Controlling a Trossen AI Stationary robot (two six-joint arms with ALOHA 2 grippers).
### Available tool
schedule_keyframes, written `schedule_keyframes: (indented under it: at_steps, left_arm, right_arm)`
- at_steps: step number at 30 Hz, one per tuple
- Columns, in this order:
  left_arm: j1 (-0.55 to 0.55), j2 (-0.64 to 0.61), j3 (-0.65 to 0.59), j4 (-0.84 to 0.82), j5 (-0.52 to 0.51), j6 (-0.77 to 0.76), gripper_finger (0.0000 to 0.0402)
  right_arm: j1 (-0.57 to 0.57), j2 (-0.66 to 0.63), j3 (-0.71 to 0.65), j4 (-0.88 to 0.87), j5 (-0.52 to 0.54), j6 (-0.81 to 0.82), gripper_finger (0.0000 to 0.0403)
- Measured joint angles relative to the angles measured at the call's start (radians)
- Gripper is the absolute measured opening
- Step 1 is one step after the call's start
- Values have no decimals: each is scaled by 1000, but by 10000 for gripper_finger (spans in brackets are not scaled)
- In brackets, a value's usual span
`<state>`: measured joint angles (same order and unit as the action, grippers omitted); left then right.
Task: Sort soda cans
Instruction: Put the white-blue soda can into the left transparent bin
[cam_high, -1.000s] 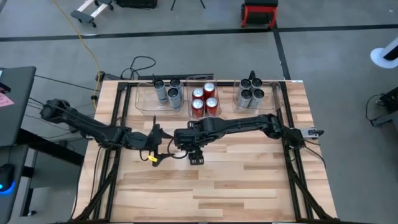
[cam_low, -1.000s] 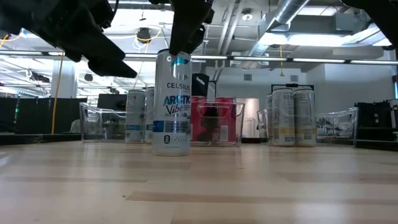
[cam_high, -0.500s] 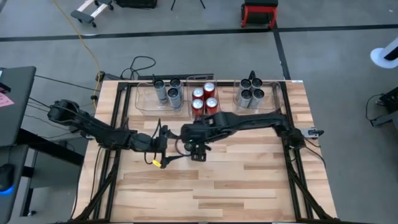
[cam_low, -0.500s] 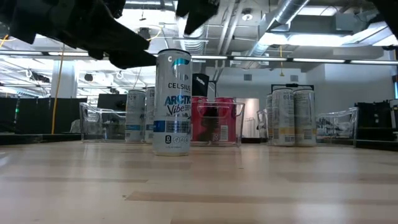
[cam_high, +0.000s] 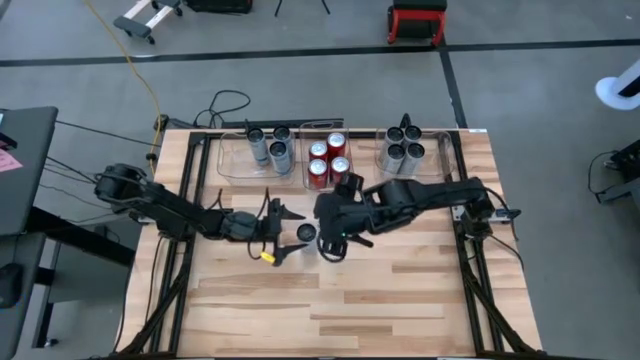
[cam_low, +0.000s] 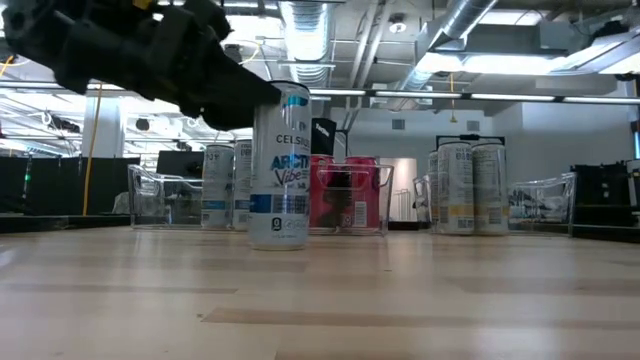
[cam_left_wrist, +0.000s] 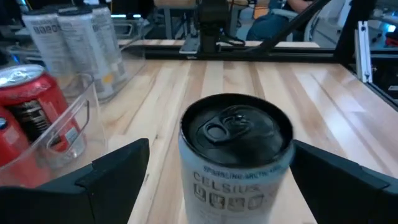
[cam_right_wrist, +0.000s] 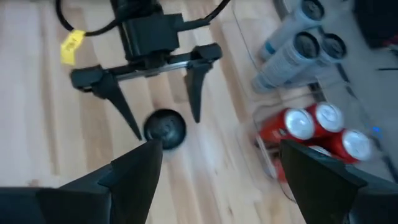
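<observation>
On the left side of the table, the left gripper (cam_high: 283, 228) reaches toward the middle with its fingers wide apart. The lone can (cam_high: 306, 232) stands upright on the bare wood just in front of it, between the two open fingertips or very near to that. In the left wrist view the can (cam_left_wrist: 236, 155) sits centred between the two dark fingers (cam_left_wrist: 115, 168), with a gap on each side, so nothing is clamped yet. In the low view the gripper is at the height of the can's upper part.

The can's long axis is vertical, and the left fingers stand to each side of it, so closing them should take it around the body.

To the right of the can, the right gripper (cam_high: 335, 240) is also open and holds nothing; it is near the can but a little apart and looks down on the can's dark top (cam_right_wrist: 165, 128) from above. I judge the left arm is the nearer one and better placed for the grasp.

Behind, the three bins (cam_high: 232, 168) hold the sorted cans: grey ones left, red ones (cam_high: 330, 160) in the middle, grey ones right.
</observation>
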<state>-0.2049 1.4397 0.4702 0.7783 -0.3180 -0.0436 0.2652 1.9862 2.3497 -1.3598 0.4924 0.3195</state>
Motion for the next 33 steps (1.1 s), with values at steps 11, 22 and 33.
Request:
schedule_keyframes:
  at_steps: [11,22,33]
  left_arm:
    - [16,52,64,-6,57,13,375]
    - [40,52,66,-37,79,15,296]
    - [45,-3,63,-98,49,-19,252]
  right_arm:
    - [46,0,0,-183,161,168,340]
    - [76,-48,0,-212,262,257,340]
    - [138,-134,0,-211,370,290,339]
